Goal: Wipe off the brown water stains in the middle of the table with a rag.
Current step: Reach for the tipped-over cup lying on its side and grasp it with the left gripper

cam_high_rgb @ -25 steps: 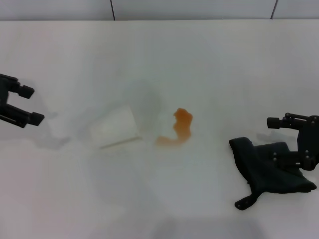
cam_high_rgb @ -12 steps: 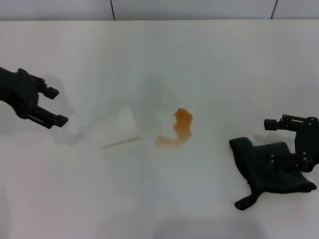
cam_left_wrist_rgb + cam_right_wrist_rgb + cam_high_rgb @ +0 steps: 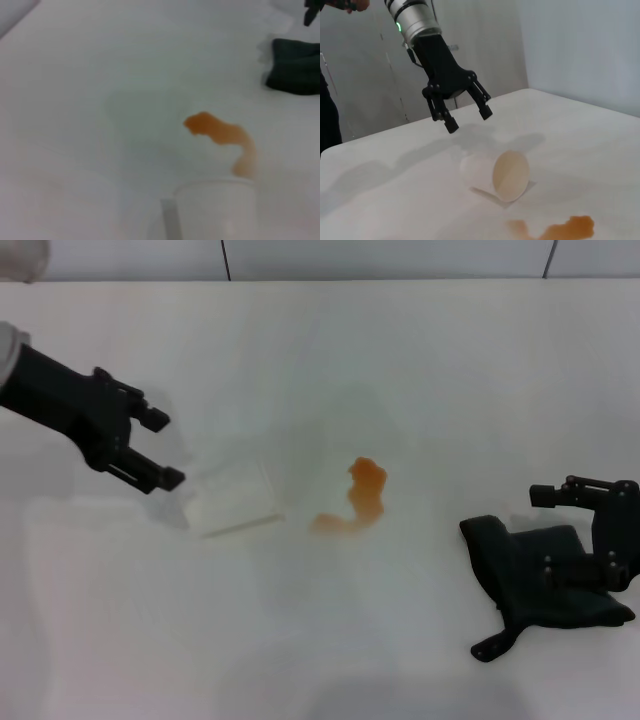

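The brown water stains lie mid-table as a small orange hooked puddle, also in the left wrist view and the right wrist view. The black rag lies crumpled at the right of the white table, and shows in the left wrist view. My right gripper is open over the rag's far edge, its lower finger above the cloth. My left gripper is open and empty, just left of a cup lying on its side; it also shows in the right wrist view.
A white translucent plastic cup lies on its side just left of the stain, mouth toward it, seen too in the wrist views. A grey wall runs along the table's far edge.
My left arm has moved right and inward from the table's left edge to just beside the cup. The right gripper and rag have hardly moved.
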Controlling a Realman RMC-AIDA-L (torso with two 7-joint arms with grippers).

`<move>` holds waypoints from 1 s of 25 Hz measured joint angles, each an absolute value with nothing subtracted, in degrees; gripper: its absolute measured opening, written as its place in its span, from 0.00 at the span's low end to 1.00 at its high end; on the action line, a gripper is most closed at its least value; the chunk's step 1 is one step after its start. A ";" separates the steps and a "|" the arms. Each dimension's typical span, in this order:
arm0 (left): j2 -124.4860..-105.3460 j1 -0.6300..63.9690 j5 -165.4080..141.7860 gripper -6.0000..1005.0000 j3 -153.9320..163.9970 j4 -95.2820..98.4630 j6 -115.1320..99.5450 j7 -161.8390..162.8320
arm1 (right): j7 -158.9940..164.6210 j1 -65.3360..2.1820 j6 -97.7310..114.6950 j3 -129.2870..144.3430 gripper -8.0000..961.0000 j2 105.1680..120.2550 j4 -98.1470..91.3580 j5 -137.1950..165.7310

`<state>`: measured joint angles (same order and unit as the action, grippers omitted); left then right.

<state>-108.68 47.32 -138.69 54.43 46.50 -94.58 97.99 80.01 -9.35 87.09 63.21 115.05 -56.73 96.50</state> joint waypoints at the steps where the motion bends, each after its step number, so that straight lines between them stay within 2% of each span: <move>1: -108.82 47.45 -138.71 0.87 55.14 46.47 -94.57 98.16 | 79.98 -9.44 87.18 63.20 0.86 115.05 -56.56 96.50; 25: -113.63 49.06 -143.22 0.87 57.03 46.40 -90.96 99.73 | 79.42 -9.44 87.95 63.19 0.85 115.05 -55.12 96.31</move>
